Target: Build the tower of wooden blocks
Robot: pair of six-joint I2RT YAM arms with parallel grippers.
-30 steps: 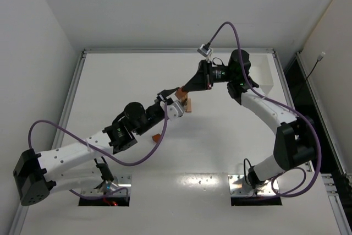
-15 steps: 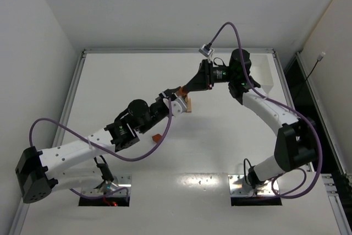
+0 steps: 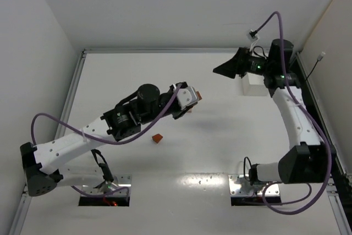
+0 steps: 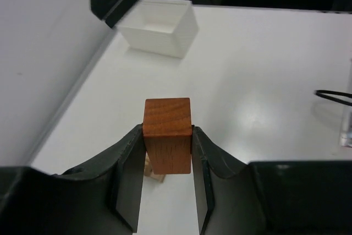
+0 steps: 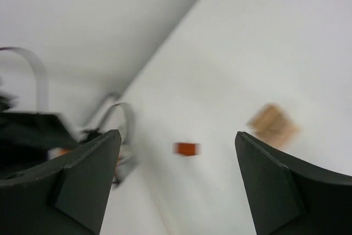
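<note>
My left gripper (image 3: 193,98) (image 4: 167,152) is shut on a reddish-brown block (image 4: 167,134) (image 3: 199,95) and holds it above the table. Just below that block a light tan block (image 4: 153,173) lies on the table, partly hidden behind it. The right wrist view is blurred; in it the same tan block (image 5: 273,124) is apart from a small reddish-brown block (image 5: 186,148) (image 3: 157,138) lying alone on the table. My right gripper (image 3: 219,70) (image 5: 176,136) hangs high at the back right, open and with nothing between its fingers.
A white rectangular tray (image 3: 252,85) (image 4: 160,26) stands at the back right, beside the right gripper. Metal rails edge the table on the left (image 3: 72,97) and at the back. The left arm's purple cable (image 3: 66,133) loops over the table.
The right gripper has opened and pulled back right toward the tray, away from the tan block. The left gripper has swung right and up with the reddish-brown block.
</note>
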